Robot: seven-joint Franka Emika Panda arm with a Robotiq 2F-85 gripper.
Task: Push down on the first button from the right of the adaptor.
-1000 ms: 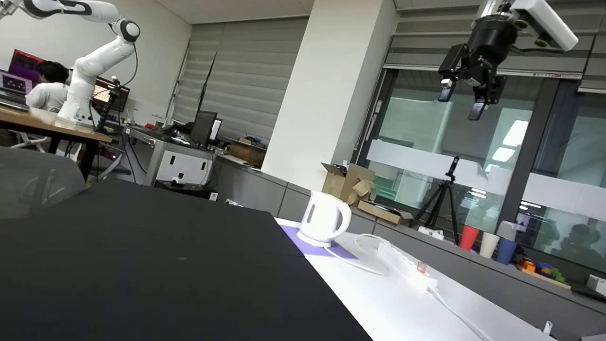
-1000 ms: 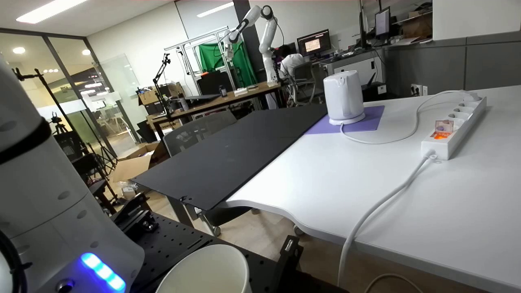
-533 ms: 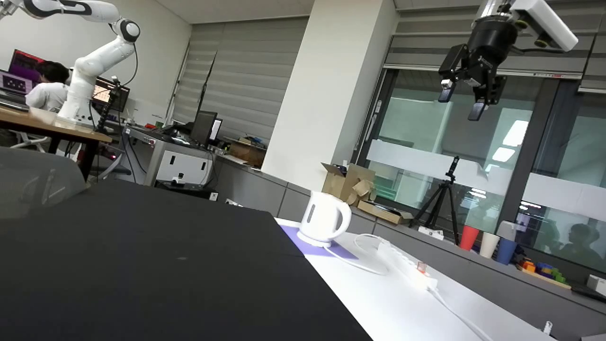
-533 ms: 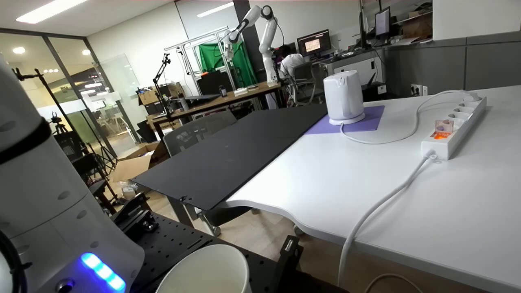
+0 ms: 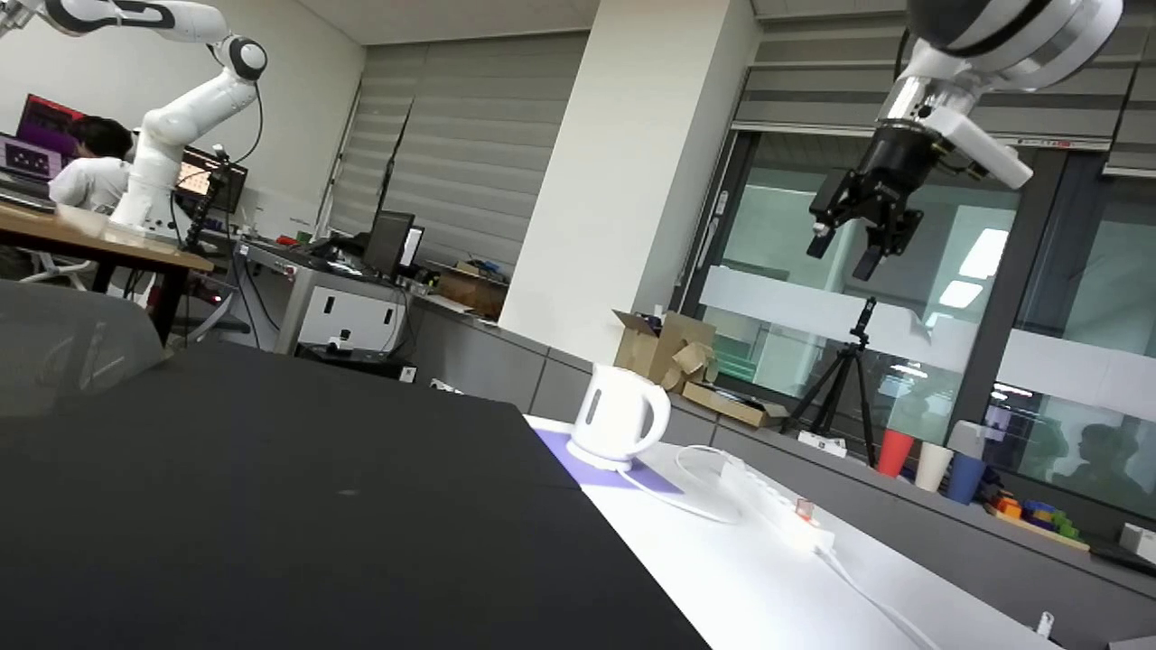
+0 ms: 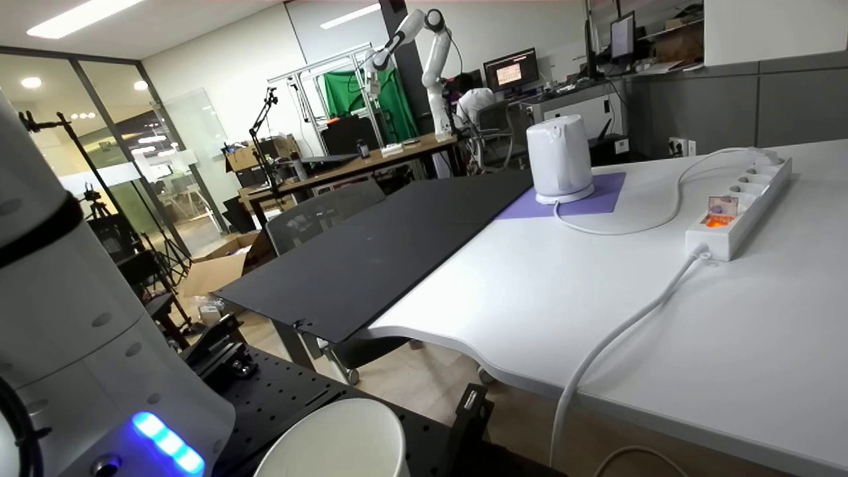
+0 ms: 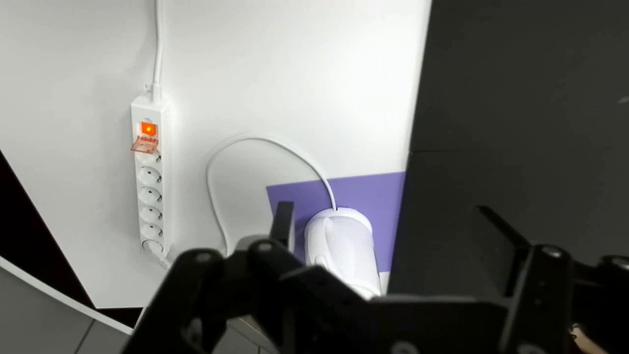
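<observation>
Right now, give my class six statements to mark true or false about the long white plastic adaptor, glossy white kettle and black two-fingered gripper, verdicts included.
1. The square orange button on the adaptor glows. True.
2. The gripper stands open. True.
3. The gripper is pressing the button. False: it hangs clear of the adaptor.
4. The kettle stands on the flat purple sheet. True.
5. The kettle lies on its side. False: it is upright.
6. No plug sits in the adaptor. False: a white plug sits at the end farthest from the button.
</observation>
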